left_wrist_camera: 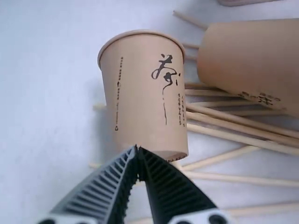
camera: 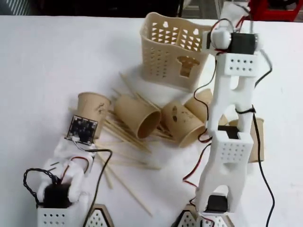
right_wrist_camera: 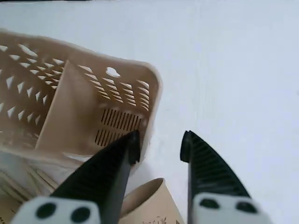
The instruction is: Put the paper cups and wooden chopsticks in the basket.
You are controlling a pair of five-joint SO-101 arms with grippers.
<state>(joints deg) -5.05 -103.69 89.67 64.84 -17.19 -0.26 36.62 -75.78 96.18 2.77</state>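
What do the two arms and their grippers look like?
The left arm and right arm are white plastic with grids of small holes, black motors, and red and black cables. The left gripper and right gripper have black, ribbed, tapering fingers.

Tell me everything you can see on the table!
paper cups: five that I can count, brown, bunched in the middle of the table, two partly behind an arm
chopsticks: many, pale wood, scattered under and around the cups
basket: one, cream, at the far side of the table
table: one, white, under everything
left gripper: one, black fingers, shut, right at the end of one cup
right gripper: one, black fingers, open, by the basket's rim
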